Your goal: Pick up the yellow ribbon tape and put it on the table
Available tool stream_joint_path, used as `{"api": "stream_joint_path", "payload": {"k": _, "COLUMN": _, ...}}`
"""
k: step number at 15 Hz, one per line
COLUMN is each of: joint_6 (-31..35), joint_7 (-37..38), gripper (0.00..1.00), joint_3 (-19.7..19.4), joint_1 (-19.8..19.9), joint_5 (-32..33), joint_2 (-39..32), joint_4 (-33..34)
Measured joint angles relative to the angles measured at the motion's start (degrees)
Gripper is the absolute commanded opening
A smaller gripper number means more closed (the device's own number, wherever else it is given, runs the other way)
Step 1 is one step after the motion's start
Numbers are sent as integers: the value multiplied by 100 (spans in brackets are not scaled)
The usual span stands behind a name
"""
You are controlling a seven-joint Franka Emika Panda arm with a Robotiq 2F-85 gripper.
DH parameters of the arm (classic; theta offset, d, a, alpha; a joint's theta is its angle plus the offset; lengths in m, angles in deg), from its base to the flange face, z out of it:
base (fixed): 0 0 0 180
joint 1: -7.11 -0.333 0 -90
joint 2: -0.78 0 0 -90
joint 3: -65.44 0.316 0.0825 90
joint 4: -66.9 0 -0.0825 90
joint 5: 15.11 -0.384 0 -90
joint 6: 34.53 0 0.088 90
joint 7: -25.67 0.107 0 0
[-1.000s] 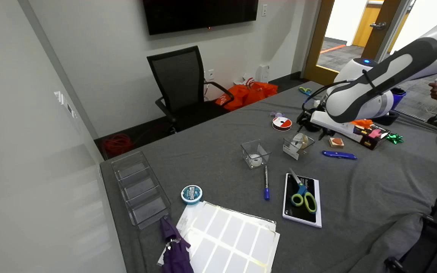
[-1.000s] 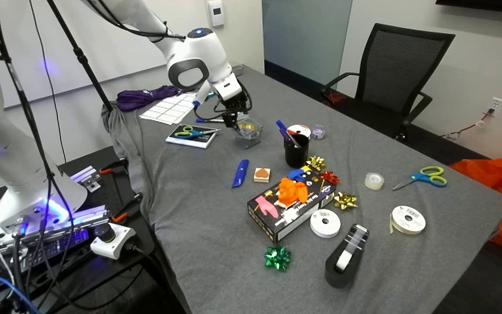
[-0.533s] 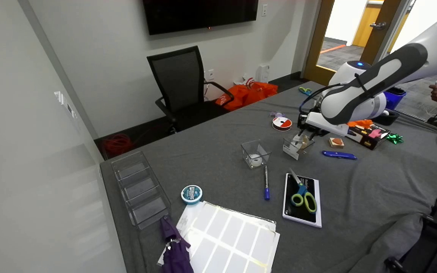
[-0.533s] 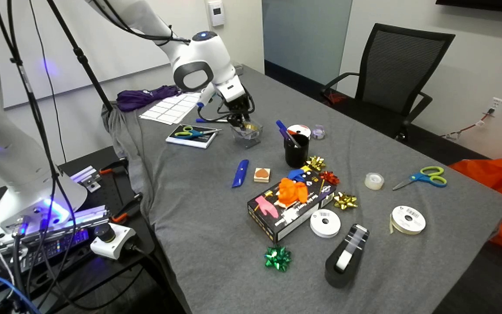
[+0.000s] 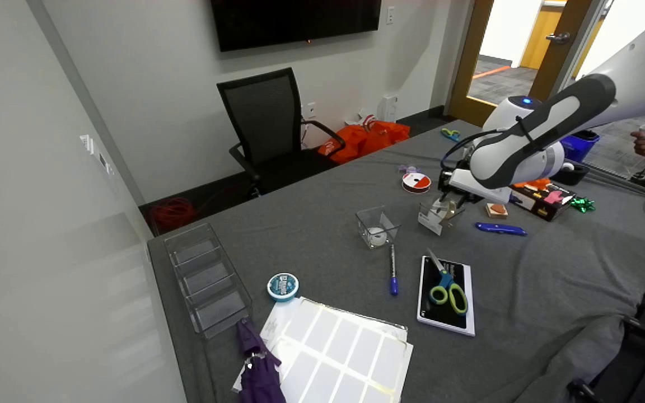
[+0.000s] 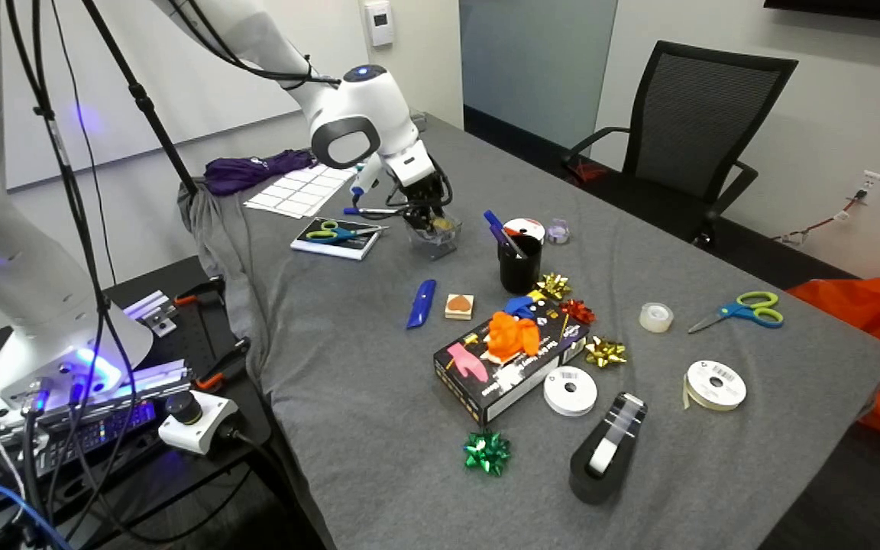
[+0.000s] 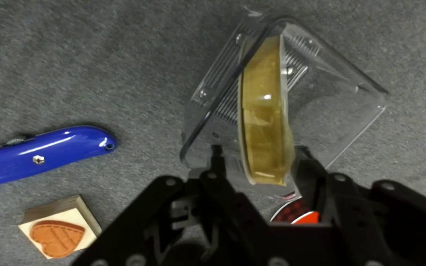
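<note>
The yellow ribbon tape (image 7: 264, 122), a golden-yellow roll between pale flanges, stands on edge inside a small clear plastic box (image 7: 331, 107). My gripper (image 7: 259, 149) has its fingers on either side of the roll's near end. A gap shows between the left finger (image 7: 217, 160) and the roll. The right finger (image 7: 305, 162) is against or very close to the roll's right side; I cannot tell which. In both exterior views the gripper (image 6: 428, 221) reaches down at the box and partly covers the tape (image 5: 450, 208). The table (image 5: 311, 235) is dark grey cloth.
Around the box lie a blue cutter (image 7: 50, 155), a heart stamp (image 7: 57, 236) and a red-and-white roll (image 5: 416, 182). A second clear box (image 5: 378, 221) stands nearby. A black pen cup (image 6: 519, 263), a glove box (image 6: 501, 382) and scissors (image 5: 450, 291) are also on the table.
My gripper has come down at the clear box, bringing its fingers to both sides of the roll. The roll looks slightly shifted inside the box. Other items have not moved.
</note>
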State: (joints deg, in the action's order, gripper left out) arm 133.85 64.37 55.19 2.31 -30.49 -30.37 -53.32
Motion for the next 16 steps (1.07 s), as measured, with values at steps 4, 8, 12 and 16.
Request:
{"api": "stream_joint_path", "payload": {"k": 4, "joint_6": 108, "joint_7": 45, "gripper": 18, "joint_3": -62, "joint_1": -57, "joint_5": 0, "joint_2": -160, "joint_4": 84}}
{"api": "stream_joint_path", "payload": {"k": 8, "joint_6": 177, "joint_7": 82, "gripper": 18, "joint_3": -88, "joint_1": -109, "joint_5": -1, "joint_2": -213, "joint_4": 163}}
{"api": "stream_joint_path", "payload": {"k": 12, "joint_6": 184, "joint_7": 73, "gripper": 17, "joint_3": -64, "joint_1": -109, "joint_5": -4, "joint_2": -189, "joint_4": 158}}
{"api": "stream_joint_path", "payload": {"k": 16, "joint_6": 172, "joint_7": -28, "gripper": 14, "joint_3": 25, "joint_1": -90, "joint_5": -4, "joint_2": 105, "joint_4": -3}}
